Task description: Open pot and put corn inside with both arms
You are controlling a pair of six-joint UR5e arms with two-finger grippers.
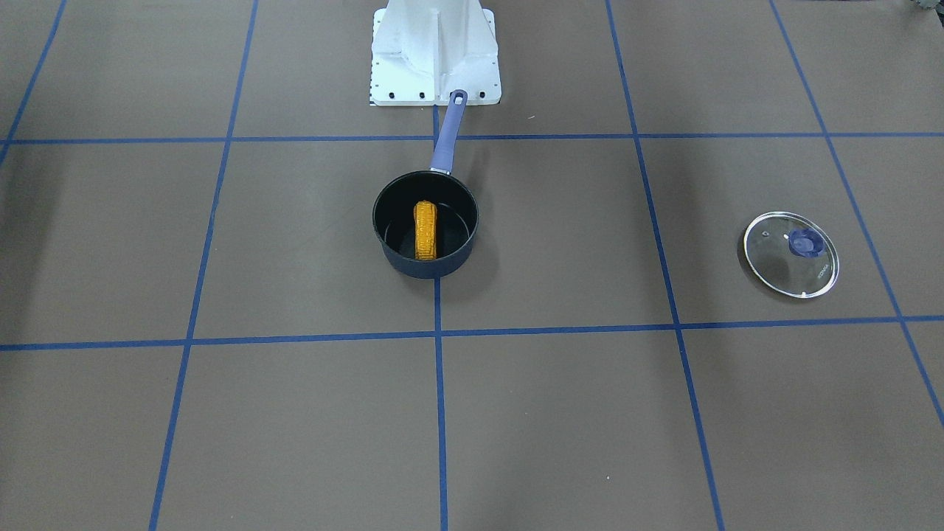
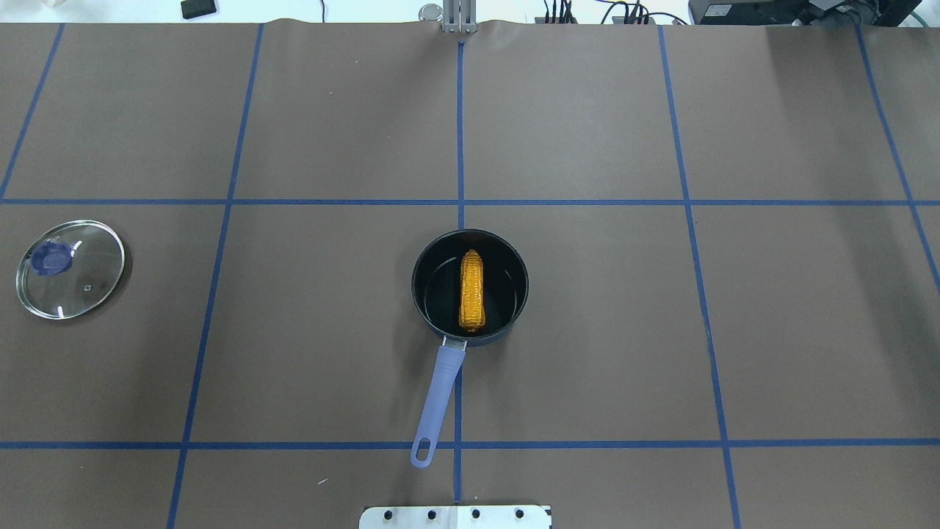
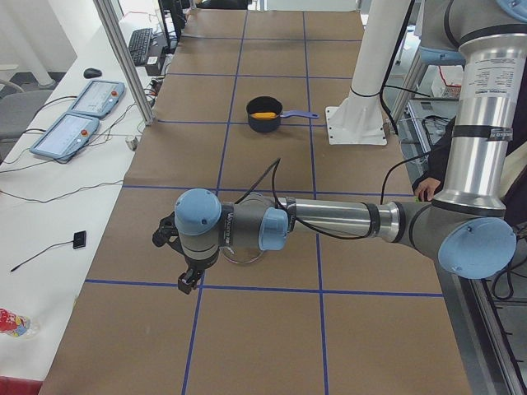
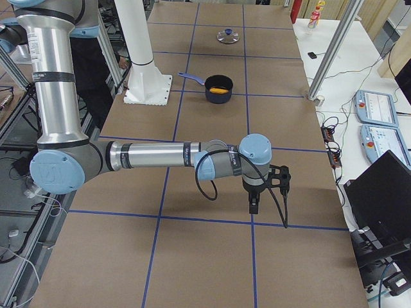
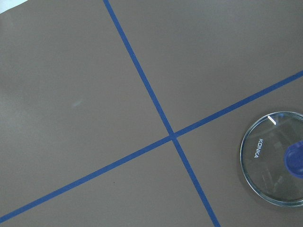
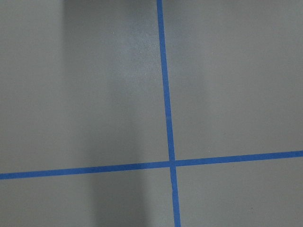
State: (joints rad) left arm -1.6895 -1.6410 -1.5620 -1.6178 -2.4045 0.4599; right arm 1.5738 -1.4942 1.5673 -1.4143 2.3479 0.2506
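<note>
The pot [image 1: 425,263] stands open at the table's middle, its lavender handle [image 2: 439,389] pointing toward the robot base. The corn [image 2: 471,290] lies inside it, lengthwise along the handle line; it also shows in the front view [image 1: 425,230]. The glass lid [image 2: 70,270] with purple knob lies flat on the table far to the robot's left. My left gripper [image 3: 188,280] hangs above the table near the lid, shown only in the left side view. My right gripper [image 4: 253,205] hangs over the table's right end, shown only in the right side view. Both are open.
The brown table cover carries a grid of blue tape lines. The white robot base plate [image 1: 435,51] stands behind the pot handle. The left wrist view shows the lid [image 5: 274,161] at its right edge. Control pendants [image 4: 376,106] lie on the side bench.
</note>
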